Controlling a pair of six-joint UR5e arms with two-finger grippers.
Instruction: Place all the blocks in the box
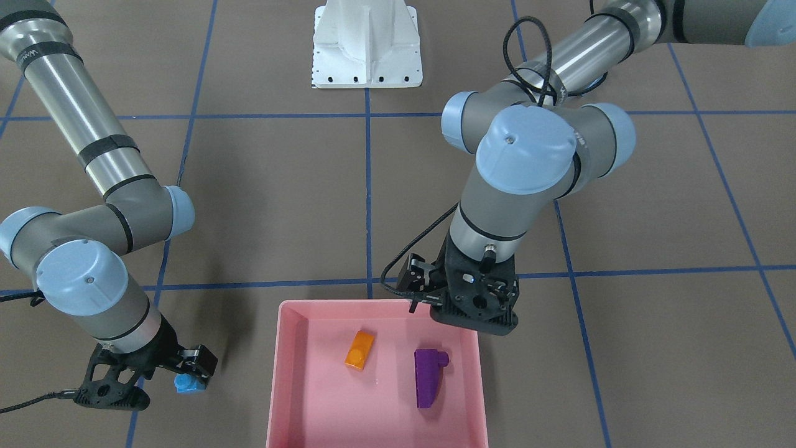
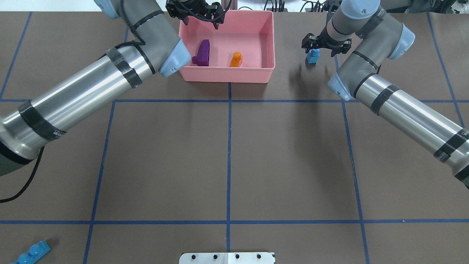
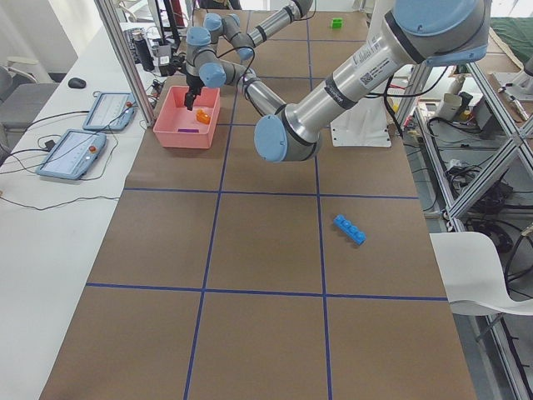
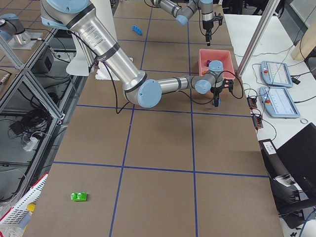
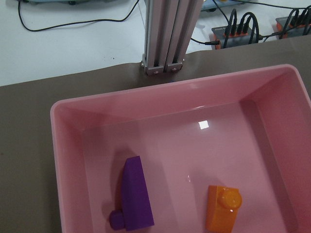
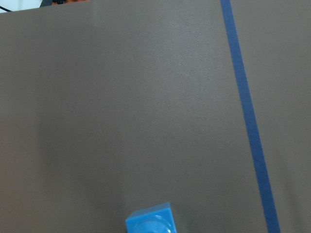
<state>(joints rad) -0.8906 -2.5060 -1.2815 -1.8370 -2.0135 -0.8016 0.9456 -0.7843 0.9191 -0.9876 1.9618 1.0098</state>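
Blue one-stud brick [image 1: 189, 384] is found right at the right gripper [image 1: 180, 374]; it is not grasped. Pink box [image 1: 283, 373] is placed near, leftward of it.

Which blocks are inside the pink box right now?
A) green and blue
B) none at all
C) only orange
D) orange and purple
D: the orange block and the purple wedge lie on the floor of the pink box, while the small blue block is outside it.
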